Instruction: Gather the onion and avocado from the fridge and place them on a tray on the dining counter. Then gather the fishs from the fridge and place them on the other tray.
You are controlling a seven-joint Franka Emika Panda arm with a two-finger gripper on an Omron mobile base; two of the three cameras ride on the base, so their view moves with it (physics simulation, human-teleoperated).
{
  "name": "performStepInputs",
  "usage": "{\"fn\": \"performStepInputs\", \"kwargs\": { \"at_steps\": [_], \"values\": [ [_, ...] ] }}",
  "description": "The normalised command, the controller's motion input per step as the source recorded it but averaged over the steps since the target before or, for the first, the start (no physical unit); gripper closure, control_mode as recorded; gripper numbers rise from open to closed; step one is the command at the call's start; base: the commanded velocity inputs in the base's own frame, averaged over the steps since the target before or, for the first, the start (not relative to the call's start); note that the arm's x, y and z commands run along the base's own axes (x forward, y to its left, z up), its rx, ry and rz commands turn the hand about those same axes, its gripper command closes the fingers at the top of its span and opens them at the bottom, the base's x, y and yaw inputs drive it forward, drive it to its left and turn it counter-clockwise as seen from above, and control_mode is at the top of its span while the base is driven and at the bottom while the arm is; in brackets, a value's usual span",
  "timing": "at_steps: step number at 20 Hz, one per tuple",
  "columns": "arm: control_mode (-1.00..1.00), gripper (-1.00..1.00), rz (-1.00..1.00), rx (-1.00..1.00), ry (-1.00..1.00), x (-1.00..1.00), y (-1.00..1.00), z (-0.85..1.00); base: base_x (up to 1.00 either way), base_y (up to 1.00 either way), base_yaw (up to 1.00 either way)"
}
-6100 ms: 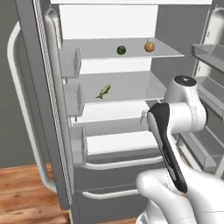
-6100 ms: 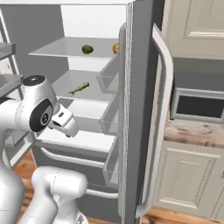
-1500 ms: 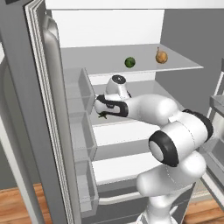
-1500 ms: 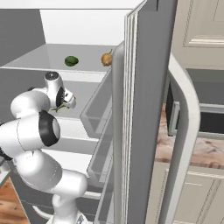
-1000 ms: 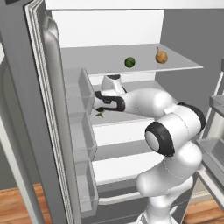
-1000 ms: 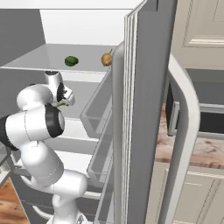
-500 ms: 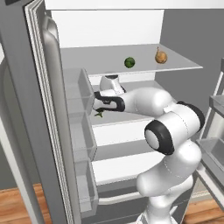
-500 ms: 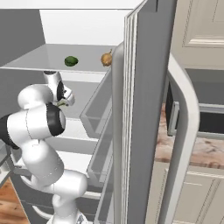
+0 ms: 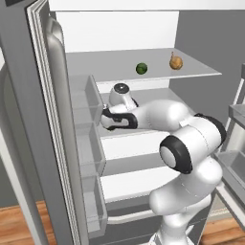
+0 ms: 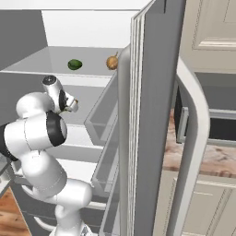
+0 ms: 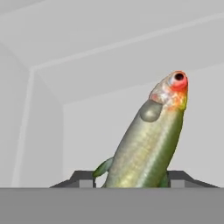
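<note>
Gripper [image 9: 106,119] is mostly buried in the fridge [image 9: 43,124] interior in the left base view: dark hand reaching toward the left wall of the middle shelf, finger tips hidden against the door-bin edge, no fish readable there. Right base view: the gripper [image 10: 70,107] sits behind the arm's own elbow and wrist, only a small greenish-orange speck at the hand, too small to identify on its own. Fridge lower drawers cut off or blocked by the robot body in both base views.

Hand view gives what the base views don't: a fish [image 11: 146,142], silvery-green body, red-orange head with dark eye, standing tilted up and to the right between the two dark finger tips [image 11: 83,178]. Its lower body runs down behind the bottom band, so tail is cut off. Jaws are narrowed onto the fish, a tip close against each side; actual contact line is hidden low in the picture. Behind it plain white fridge wall and corner.

Onion [image 9: 176,62] near the right edge of the upper shelf, avocado [image 9: 141,68] just left of it, apart, both well above the gripper. Right base view shows the same pair, avocado [image 10: 74,64] left, onion [image 10: 112,62] partly against the door edge.
</note>
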Motion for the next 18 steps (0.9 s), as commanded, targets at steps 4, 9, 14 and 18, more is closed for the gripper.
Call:
{"fn": "performStepInputs", "kwargs": {
  "at_steps": [4,9,14,18],
  "values": [
    [-1.00,1.00,0.00,0.02,-0.05,-0.49,0.00,-0.22,0.00,0.00,0.00],
    [-1.00,1.00,0.00,0.04,0.00,-0.85,-0.04,0.00,0.00,0.00,0.00],
    [-1.00,1.00,-0.02,0.05,-0.03,-1.00,-0.09,0.02,0.00,0.00,0.00],
    [-1.00,1.00,-0.04,0.03,-0.06,-1.00,-0.25,0.33,0.00,0.00,0.00]
  ]
}}
